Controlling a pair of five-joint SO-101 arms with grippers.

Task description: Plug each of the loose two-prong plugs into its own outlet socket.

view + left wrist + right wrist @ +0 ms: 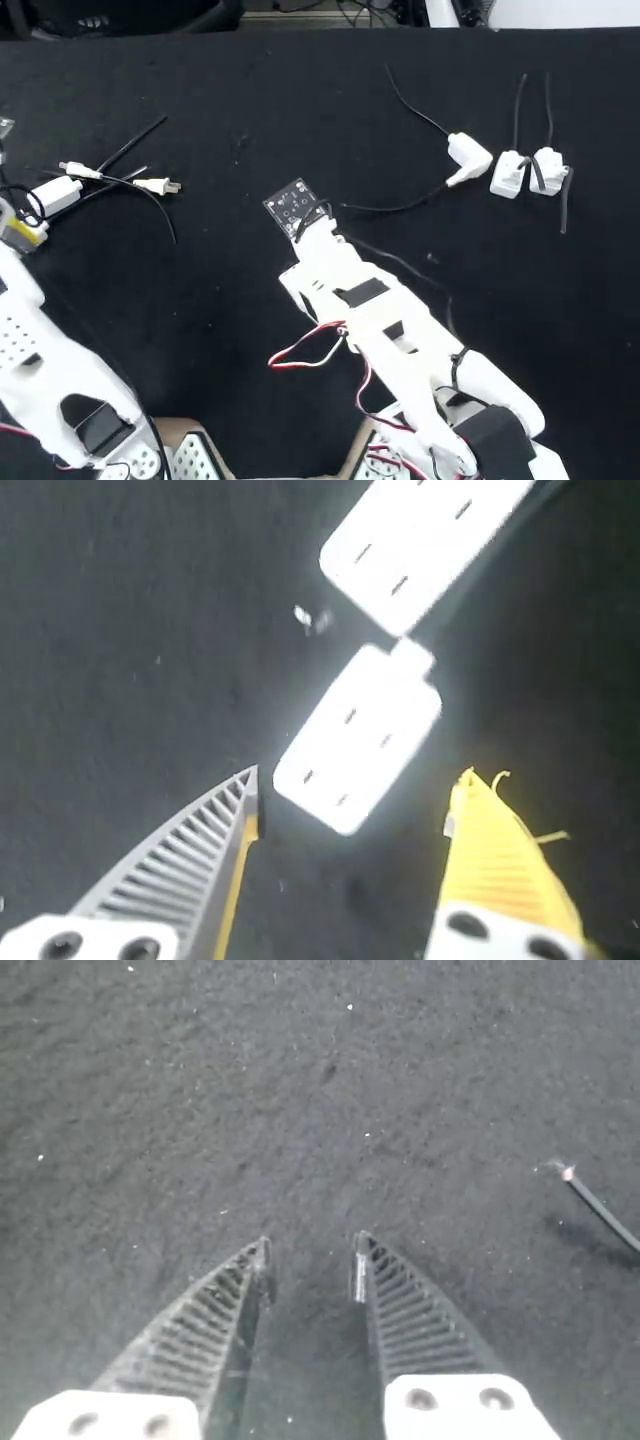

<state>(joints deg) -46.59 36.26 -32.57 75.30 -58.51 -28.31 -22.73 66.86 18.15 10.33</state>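
Jaws of the left gripper (357, 785) stand apart, one white outlet socket (355, 735) between their tips. The right gripper (311, 1252) is open too, over the table (150, 1080).

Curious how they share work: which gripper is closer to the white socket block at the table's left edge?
Left. The left gripper, open, is right above the white socket block; the right gripper is over bare black cloth mid-table.

Both arms white plastic. Right arm (400, 330): black servo blocks, red-and-white wire loop (310, 352), small black circuit board (292, 207) at wrist. Left arm (55, 385): perforated panel. Right gripper (310, 1250): grey ribbed fingers (205, 1325), white screwed mounts. Left gripper (355, 785): one yellow-taped finger (500, 850).
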